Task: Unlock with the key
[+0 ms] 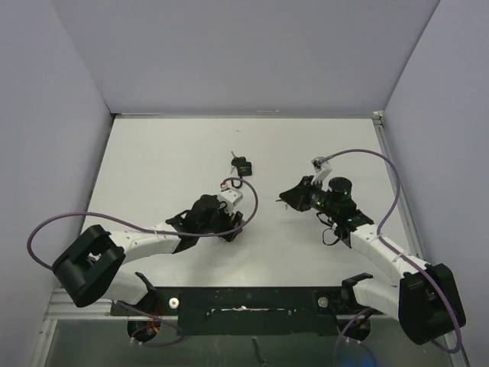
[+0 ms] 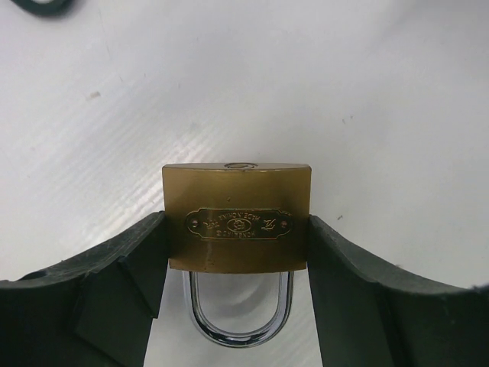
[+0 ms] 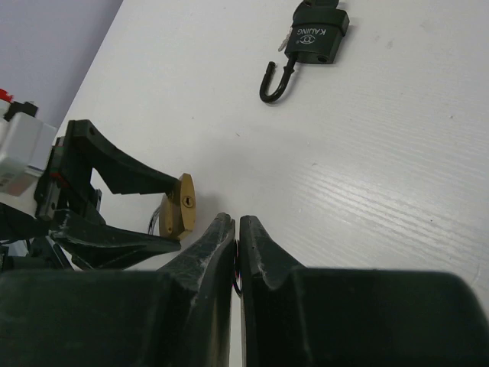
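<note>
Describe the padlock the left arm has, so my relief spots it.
Follow the left arm to the table's middle: the padlock sits clamped between the left gripper's jaws, shackle toward the wrist. It is brass with a chrome shackle; the other padlock, farther back, is black.

The brass padlock [image 2: 238, 206] has a brushed metal body with a dull sheen. Its shackle [image 2: 238, 332] is mirror-bright chrome. The left gripper [image 2: 237, 233] has matt black, slightly grainy fingers [image 2: 114, 290]. The white surface [image 2: 367, 99] looks matt and finely ribbed.
</note>
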Robot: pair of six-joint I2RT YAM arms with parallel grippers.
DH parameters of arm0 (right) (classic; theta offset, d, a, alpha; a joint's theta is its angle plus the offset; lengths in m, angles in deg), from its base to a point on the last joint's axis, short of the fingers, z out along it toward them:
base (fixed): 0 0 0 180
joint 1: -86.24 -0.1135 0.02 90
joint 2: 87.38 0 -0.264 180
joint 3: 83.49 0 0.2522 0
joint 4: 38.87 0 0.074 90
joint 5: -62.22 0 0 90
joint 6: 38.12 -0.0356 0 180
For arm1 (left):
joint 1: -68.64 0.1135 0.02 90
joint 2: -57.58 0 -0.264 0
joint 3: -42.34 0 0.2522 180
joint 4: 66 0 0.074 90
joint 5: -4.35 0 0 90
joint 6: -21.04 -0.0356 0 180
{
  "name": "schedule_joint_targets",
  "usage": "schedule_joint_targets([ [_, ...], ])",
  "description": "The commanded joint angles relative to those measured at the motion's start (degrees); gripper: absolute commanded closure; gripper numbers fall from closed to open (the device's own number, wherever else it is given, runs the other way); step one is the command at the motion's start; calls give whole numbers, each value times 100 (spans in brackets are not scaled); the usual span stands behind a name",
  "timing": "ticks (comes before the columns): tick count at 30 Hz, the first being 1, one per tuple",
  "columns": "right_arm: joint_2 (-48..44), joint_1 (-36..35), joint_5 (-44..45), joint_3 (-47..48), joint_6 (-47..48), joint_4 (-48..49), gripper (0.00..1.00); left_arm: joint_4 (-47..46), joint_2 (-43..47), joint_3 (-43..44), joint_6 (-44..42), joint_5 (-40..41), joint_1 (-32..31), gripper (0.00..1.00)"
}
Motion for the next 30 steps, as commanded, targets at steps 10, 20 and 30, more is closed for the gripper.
schedule_joint_targets([
  [10, 111, -544, 401, 709, 498, -626, 100, -4073, -84, -517, -1588, -2026, 359, 100],
  [20, 155, -846, 656, 1045, 586, -911, 100, -5140, -361, -823, -2388, -2201, 363, 100],
  [30, -193, -1045, 959, 1144, 643, -1204, 100, -7736, -1379, -1229, -2234, -2374, 402, 100],
])
